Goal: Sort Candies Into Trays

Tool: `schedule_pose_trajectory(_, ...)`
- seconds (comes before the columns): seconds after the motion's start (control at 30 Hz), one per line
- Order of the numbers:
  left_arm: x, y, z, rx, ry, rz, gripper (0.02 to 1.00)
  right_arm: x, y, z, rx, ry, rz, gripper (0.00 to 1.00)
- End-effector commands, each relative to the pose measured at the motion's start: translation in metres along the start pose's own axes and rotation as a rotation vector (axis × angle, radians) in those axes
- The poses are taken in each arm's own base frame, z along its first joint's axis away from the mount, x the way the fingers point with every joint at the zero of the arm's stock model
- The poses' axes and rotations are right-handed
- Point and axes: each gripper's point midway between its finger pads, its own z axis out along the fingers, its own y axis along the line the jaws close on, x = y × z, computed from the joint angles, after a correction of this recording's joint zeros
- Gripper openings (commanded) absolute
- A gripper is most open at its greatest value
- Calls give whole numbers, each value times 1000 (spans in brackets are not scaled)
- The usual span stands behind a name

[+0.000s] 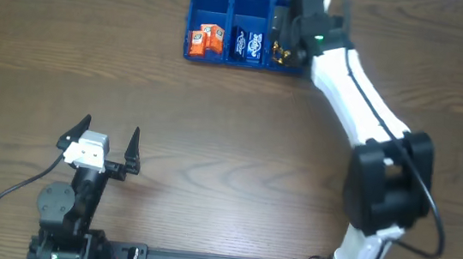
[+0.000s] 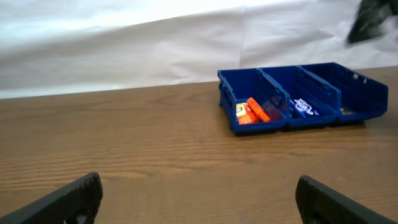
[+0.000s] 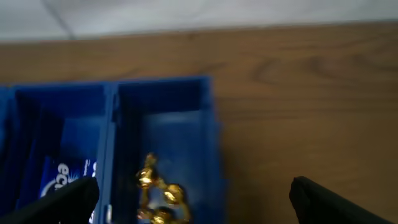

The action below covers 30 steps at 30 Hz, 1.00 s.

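As far as I can judge, step: drop-off end of a cycle at the gold compartment, or the sort is finished. I see no loose candy on the table [image 1: 231,129].
Tray: blue tray [image 1: 191,17] [image 2: 255,127] [image 3: 214,143], three compartments side by side, at the table's far edge near its middle.
Contents: orange candies [image 1: 207,41] [image 2: 254,112] in the compartment at the tray's left end; blue candies [image 1: 250,43] [image 2: 305,107] [image 3: 65,174] in the middle one; gold candies [image 1: 281,55] [image 3: 158,193] in the right-end one. No mixing that I can see.
Right gripper [image 3: 196,202]: over the right-end compartment, above the gold candies, fingers spread wide, nothing between them. It's well above the rim.
Left gripper [image 1: 111,130] [image 2: 199,199]: toward the table's near-left corner, well apart from the tray, fingers wide apart, empty.
Next move: I'd keep the right arm up clear of the tray walls during any traverse; a sideways pull at this height would pass over them.
After that: scan the table for leftover candy; if none, park both arms.
Risk: tray looks light and unfixed, so a nudge could slide it along the far edge.
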Motion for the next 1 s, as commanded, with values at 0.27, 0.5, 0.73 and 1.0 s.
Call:
schedule_pose_trajectory(0.27, 16, -3, 1, 20, 44, -3, 998, -47, -129, -144, 151, -187, 71, 998)
schedule_pose_trajectory(0.5, 16, -3, 1, 20, 44, -3, 998, 28, -156, -195, 120, -267, 101, 998)
schedule_pose_trajectory(0.73, 16, -3, 1, 20, 44, -3, 998, 109, -163, -213, 91, -431, 114, 998)
schedule_pose_trajectory(1.0, 16, -3, 1, 20, 44, -3, 998, 140, -152, -222, -18, -710, 124, 998)
